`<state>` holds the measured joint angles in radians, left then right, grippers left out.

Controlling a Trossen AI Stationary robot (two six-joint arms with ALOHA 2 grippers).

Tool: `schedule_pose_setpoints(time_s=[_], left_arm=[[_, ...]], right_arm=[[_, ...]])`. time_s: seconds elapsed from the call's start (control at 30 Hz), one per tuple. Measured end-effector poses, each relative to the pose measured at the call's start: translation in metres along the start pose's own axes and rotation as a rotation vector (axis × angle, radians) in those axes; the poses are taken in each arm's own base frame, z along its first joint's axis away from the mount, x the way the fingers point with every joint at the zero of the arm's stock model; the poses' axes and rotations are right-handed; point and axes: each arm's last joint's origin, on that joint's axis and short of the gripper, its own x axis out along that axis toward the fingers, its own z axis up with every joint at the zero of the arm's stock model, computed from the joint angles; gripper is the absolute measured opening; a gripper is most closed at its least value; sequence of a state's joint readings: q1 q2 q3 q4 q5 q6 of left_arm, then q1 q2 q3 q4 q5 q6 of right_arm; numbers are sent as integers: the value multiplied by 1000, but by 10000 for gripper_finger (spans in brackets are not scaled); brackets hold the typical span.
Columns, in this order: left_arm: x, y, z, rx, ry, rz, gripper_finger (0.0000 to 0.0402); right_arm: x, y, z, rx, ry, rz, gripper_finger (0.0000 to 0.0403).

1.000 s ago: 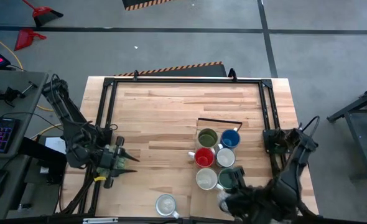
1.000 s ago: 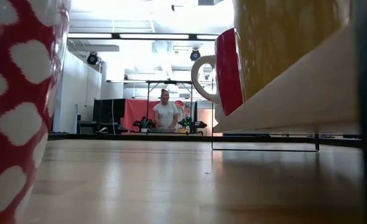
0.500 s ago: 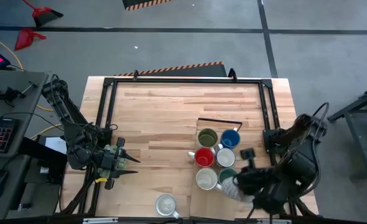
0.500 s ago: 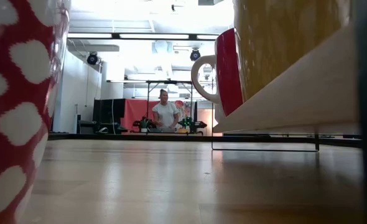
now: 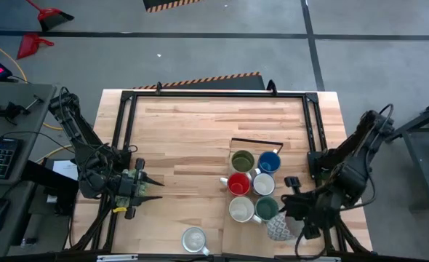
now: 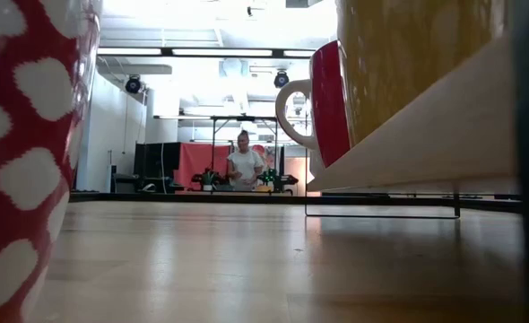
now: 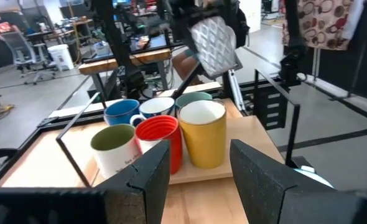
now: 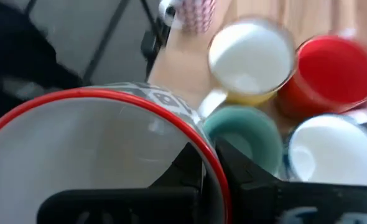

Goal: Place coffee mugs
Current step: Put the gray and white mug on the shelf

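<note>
Six mugs stand on a wooden board point(image 5: 233, 227) at the table's right: olive point(image 5: 242, 161), blue point(image 5: 269, 161), red point(image 5: 238, 184), white point(image 5: 263, 184), cream-yellow point(image 5: 240, 209) and teal point(image 5: 266, 208). My right gripper point(image 5: 293, 217) is shut on a grey-and-white patterned mug with a red rim point(image 5: 278, 228), at the board's near right corner. In the left wrist view this mug point(image 7: 213, 42) hangs tilted above the others. A red-and-white patterned mug point(image 5: 194, 239) stands alone near the front edge. My left gripper point(image 5: 153, 191) is open and empty at the table's left edge. My right gripper holds the patterned mug by its wall at the red rim point(image 8: 216, 163), one finger point(image 8: 190, 163) inside the mug and one point(image 8: 252, 180) outside. The fingers come from the table's right side. The mug is lifted clear of the board and tilted, its mouth toward the gripper.
A black metal frame point(image 5: 214, 93) runs round the table's far, left and right sides. A thin black wire stand point(image 5: 257, 140) sits just behind the board. In the low view the lone mug point(image 6: 22, 144) and the board with the yellow mug point(image 6: 408, 54) fill the sides. A person stands far behind.
My right arm has swung from lying along the front edge back toward the table's right edge. Its gripper has carried the patterned mug a little to the right and turned it, so the mug's patterned side now shows from above. The left arm has kept still.
</note>
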<state>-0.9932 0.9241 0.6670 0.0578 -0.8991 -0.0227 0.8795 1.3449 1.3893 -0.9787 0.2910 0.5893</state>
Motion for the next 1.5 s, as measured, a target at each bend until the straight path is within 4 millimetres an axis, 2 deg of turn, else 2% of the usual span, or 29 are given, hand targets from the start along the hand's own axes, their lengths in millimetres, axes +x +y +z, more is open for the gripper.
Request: schedule_pose_setpoints(time_s=[0.1, 0.63, 1.07, 1.5], left_arm=[[0, 0, 0, 0, 0, 10, 154], [0, 0, 0, -1, -1, 13, 154], [0, 0, 1, -15, -10, 13, 154], [0, 0, 2, -22, -15, 13, 154]], right_arm=[[13, 1, -7, -36, 62, 0, 0], [58, 19, -7, -84, 155, 35, 0], [88, 12, -3, -201, 247, 55, 0], [96, 5, 1, -335, 263, 103, 0]])
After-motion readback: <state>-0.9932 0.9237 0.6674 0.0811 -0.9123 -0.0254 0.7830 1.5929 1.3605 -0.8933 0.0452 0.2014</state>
